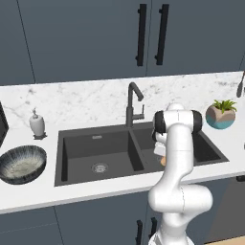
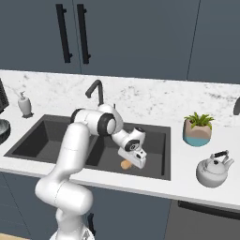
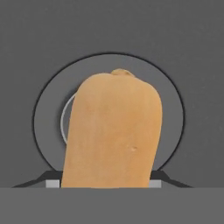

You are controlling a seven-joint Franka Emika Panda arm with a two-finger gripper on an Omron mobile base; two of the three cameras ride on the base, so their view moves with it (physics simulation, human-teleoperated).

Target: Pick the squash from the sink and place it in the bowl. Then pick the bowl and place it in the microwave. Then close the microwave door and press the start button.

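Observation:
The orange squash (image 3: 111, 131) lies on its side in front of the hand camera, over the round drain (image 3: 175, 118) of the dark sink's (image 1: 95, 143) right basin. My gripper (image 3: 105, 183) is down in that basin, a fingertip pressed against each side of the squash, so it is shut on it. From the right base view the squash (image 2: 125, 164) pokes out below the gripper (image 2: 132, 160). In the left base view the arm hides all but an orange sliver (image 1: 163, 161). The blue-grey bowl (image 1: 21, 164) sits on the counter left of the sink, with nothing inside.
The dark faucet (image 1: 134, 103) rises behind the divider between the basins. A soap dispenser (image 1: 37, 123) stands behind the bowl. A potted plant (image 2: 199, 129) and a grey kettle (image 2: 214, 169) are on the counter to the right. A dark panel (image 1: 2, 125) cuts in at the left edge.

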